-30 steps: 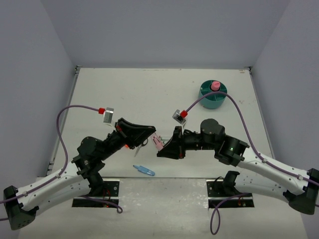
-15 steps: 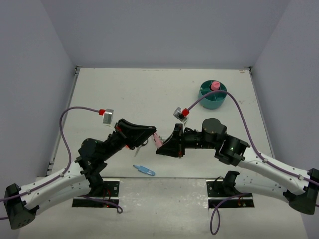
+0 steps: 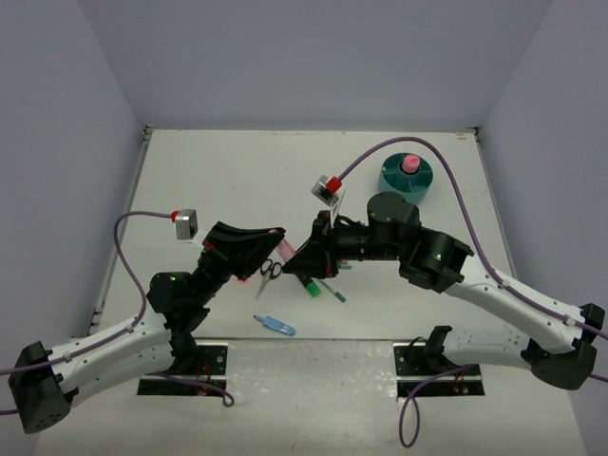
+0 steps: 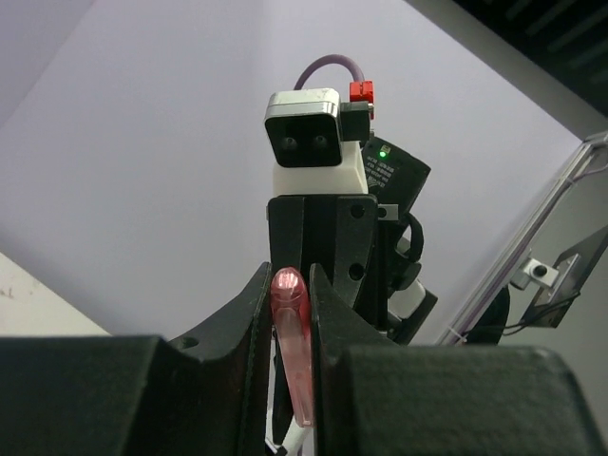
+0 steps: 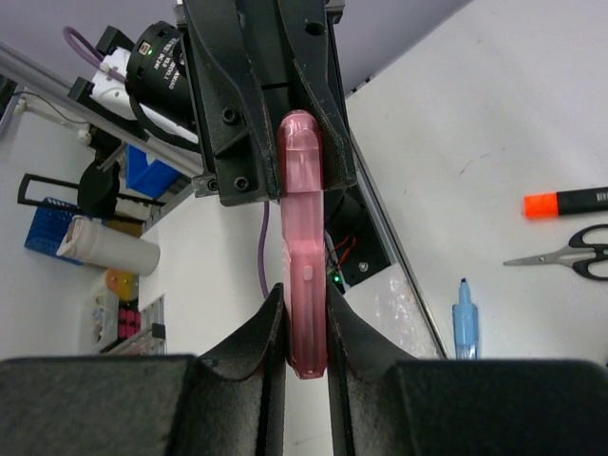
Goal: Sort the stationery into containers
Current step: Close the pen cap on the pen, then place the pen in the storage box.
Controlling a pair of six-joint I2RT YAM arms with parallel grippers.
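Right now both of my claws hold the same thing; my left claw (image 4: pixel 290 287) is closed narrow on one end of the pink highlighter (image 5: pixel 304 223), and my right claw (image 5: pixel 304 309) is closed narrow on the other end. The highlighter makes a straight line between the two claws, and they face each other tip to tip; in the right wrist view its rounded end sits between the left fingers, and its near end is pressed between my right fingers (image 5: pixel 267 334). The highlighter is in the air, over the near middle of the worktop (image 3: pixel 237 171); from the top view I can see only part of it, because the two claws cover the rest.

Under the place where the claws meet lie more stationery; the scissors (image 3: pixel 269 271) are on the worktop below my left claw, with the black handles toward the right arm; the green highlighter (image 3: pixel 311 288) and a pen (image 3: pixel 332 291) lie just beside each other below my right claw. The orange highlighter (image 5: pixel 570 201) lies near the scissors in the right wrist view. A blue highlighter (image 3: pixel 275 326) lies alone, nearer to the arm bases.

The teal organizer (image 3: pixel 389 180) stands at the far right, well apart from the claws; the glue stick (image 3: pixel 410 163) stands upright in its middle cup, pink cap on top.
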